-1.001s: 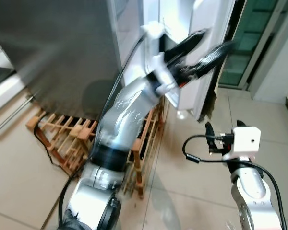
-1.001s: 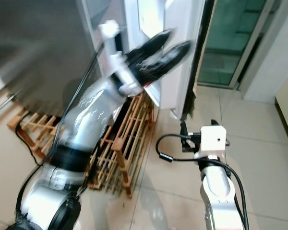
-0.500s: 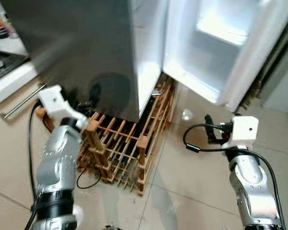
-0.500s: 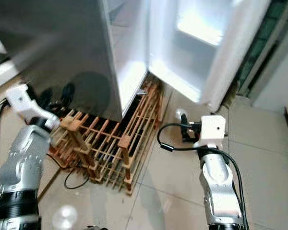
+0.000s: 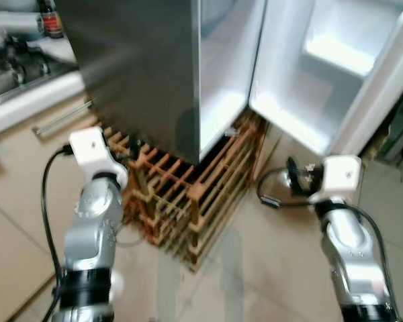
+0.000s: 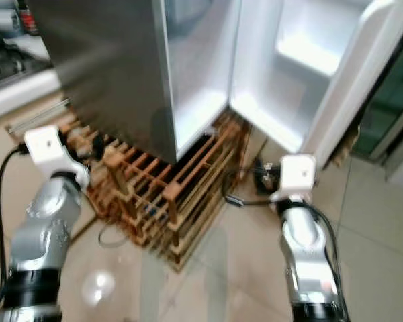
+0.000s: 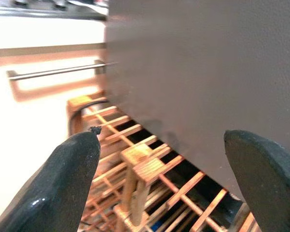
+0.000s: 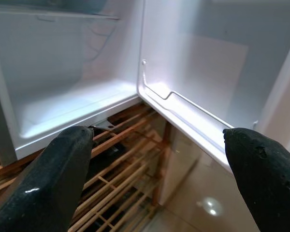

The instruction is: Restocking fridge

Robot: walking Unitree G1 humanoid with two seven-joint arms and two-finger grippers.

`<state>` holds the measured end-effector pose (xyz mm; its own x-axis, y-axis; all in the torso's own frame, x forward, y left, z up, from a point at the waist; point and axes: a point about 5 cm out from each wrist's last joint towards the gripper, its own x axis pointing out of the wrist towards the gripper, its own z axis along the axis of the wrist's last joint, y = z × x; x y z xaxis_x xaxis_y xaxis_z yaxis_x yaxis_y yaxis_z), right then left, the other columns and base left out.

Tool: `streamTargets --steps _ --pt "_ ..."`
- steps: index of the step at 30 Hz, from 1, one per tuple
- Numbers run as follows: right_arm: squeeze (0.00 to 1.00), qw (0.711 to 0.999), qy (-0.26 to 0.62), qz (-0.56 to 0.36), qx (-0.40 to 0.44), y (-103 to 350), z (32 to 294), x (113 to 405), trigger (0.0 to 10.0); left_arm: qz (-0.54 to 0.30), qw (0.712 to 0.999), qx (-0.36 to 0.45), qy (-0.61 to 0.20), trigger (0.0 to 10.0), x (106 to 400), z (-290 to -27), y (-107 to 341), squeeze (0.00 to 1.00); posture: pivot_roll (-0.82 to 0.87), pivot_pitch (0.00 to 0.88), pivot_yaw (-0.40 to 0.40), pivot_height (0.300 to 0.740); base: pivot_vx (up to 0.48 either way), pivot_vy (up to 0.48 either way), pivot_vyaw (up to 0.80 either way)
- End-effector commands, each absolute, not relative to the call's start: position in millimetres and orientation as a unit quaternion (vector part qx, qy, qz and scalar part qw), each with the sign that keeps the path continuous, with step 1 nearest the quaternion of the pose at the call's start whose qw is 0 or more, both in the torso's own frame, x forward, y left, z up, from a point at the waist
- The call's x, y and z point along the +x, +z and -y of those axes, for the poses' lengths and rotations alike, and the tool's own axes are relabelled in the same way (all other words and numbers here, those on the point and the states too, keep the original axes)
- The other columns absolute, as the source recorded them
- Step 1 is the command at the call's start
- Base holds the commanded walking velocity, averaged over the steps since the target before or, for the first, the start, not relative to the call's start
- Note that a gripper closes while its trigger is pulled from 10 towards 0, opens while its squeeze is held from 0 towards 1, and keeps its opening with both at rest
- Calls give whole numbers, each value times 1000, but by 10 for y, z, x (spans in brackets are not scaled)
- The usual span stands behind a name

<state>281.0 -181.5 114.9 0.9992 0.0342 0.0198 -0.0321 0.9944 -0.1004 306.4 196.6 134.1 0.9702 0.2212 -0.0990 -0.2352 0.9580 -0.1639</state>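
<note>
Nearest to us, both silver arms rise from the bottom of the scene over the pale tiled floor [image 6: 383, 221]. Our left gripper [image 7: 159, 179] hovers low on the left, fingers spread wide with nothing between them, pointing at the grey side wall of the fridge [image 5: 148, 74] and the wooden slatted rack [image 5: 188, 201] beneath it. Our right gripper [image 8: 159, 179] sits low on the right, its fingers [image 8: 63, 174] also wide apart and empty, aimed into the bottom of the open fridge.

Just beyond the grippers, the wooden rack lies on the floor, and the fridge body appears to stand on or right behind it; the head views are blurred, so we can't quite tell which. A black cable [image 6: 114, 236] trails on the tiles at the rack's near left edge.

Farther on, the fridge door [image 6: 336, 87] is swung open to the right, its white inner liner lit up, with a bare door shelf [image 8: 188, 113] along its lower part. The white interior floor [image 8: 72, 104] of the fridge looks bare too.

Far left, we see a cabinet front with a long metal bar handle [image 7: 58, 72] under a white counter, and a hob [image 5: 20, 67] on top.
</note>
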Motion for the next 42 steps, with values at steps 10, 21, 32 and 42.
streamTargets --steps 10,21,32,42 --pt "0 997 36 5 -61 1123 1800 2763 10000 -38 993 -68 88 10000 3138 -1733 1377 0 -124 0 50 740 0 -480 0" --pt "27 997 36 6 -66 1131 1804 2780 10000 -16 997 -47 57 10000 3176 -1607 1471 0 -129 0 55 740 0 0 0" --pt "0 997 34 13 -66 1152 1792 2795 10000 -25 996 -74 52 10000 3174 -1606 1441 0 -127 0 55 740 364 0 280" --pt "118 997 46 13 -66 1146 1759 2795 10000 -29 997 -43 65 10000 3194 -1588 1444 0 -128 0 53 740 374 48 510"
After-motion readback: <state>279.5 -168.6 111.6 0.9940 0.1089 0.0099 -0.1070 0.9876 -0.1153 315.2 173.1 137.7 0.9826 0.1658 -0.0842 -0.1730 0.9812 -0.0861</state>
